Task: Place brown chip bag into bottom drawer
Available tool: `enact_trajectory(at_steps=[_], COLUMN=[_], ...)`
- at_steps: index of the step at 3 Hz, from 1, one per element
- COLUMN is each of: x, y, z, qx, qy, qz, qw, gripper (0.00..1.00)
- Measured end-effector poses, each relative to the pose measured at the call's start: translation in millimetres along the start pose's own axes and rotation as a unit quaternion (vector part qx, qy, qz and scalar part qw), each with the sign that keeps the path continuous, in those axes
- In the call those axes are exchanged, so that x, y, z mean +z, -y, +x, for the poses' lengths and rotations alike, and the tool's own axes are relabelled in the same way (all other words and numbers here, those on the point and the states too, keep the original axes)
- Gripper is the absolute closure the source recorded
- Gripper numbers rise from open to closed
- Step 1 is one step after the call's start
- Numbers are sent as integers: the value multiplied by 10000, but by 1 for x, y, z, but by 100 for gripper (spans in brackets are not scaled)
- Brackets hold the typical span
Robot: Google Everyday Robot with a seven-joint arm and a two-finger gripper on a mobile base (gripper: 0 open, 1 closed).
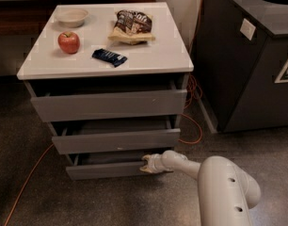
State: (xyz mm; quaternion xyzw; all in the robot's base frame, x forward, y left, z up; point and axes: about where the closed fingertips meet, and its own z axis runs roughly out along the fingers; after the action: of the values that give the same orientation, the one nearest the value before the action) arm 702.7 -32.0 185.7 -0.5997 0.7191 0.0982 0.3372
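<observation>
A white-topped cabinet (158, 55) with three grey drawers stands on a speckled dark floor (111, 201). A tall dark grey bin (247, 79) sits close by on its right. A thick, rounded white robot arm (224, 182) reaches in low from the lower right.

The bottom drawer (101, 171), the lowest and narrowest, stands only a little way out, showing a thin dark slot of interior. The gripper (147, 164) is at the right end of this drawer's upper edge, touching or just against the front. I cannot tell whether it is spread or closed on that edge.

The step in hand looks like pulling the drawer open. Because the hold is far to one side, a straight, level pull along the drawer's travel should keep it from skewing or jamming. It probably needs to come out much further, since the slot looks too narrow for the bag.

The drawer fronts are plain, flat, matte grey slabs without handles. The top is smooth and glossy white.

The brown chip bag (131, 26) lies flat at the back of the top, well apart from the gripper. It is crinkly, dark brown above with white lettering, tan below. To its left is a shallow pale bowl (72, 16). In front of that sit a round red apple (68, 42) and a small flat dark-blue wrapped bar (109, 57). A thin orange cable (26, 182) trails across the floor.
</observation>
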Motion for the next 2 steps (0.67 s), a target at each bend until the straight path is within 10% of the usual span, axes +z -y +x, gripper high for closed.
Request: enact_trajectory(at_steps=[2], x=[0], y=[-1], z=[0], qx=[1], qy=[3], qz=[-5], qw=[10000], gripper=[100])
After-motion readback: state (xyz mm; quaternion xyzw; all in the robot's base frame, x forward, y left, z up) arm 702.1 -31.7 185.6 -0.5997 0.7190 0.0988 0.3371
